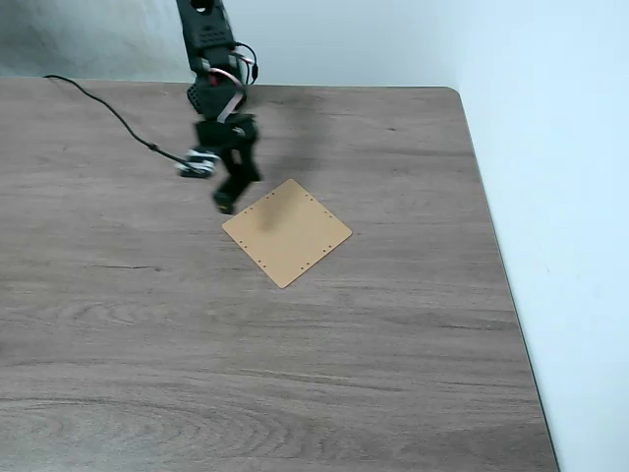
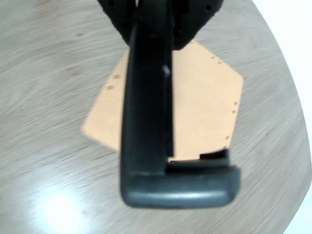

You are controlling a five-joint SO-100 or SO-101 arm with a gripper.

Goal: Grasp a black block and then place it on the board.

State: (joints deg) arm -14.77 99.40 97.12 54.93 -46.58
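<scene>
My gripper (image 1: pixel 234 169) hangs a little above the table at the left corner of the board (image 1: pixel 290 233), a thin tan square with tiny holes along its edges. The jaws are shut on the black block (image 1: pixel 227 197), which points down from them toward the table. In the wrist view the black block (image 2: pixel 148 122) runs lengthwise away from the gripper (image 2: pixel 156 22), with one short raised end (image 2: pixel 195 187) turned sideways at the bottom. Behind it lies the board (image 2: pixel 204 107), partly covered by the block. Whether the block touches the table cannot be told.
A black cable (image 1: pixel 108 108) trails across the back left of the grey-brown wood table (image 1: pixel 295 374). The table's right edge (image 1: pixel 501 265) runs close to a pale wall. The arm (image 1: pixel 211 59) comes in from the back edge.
</scene>
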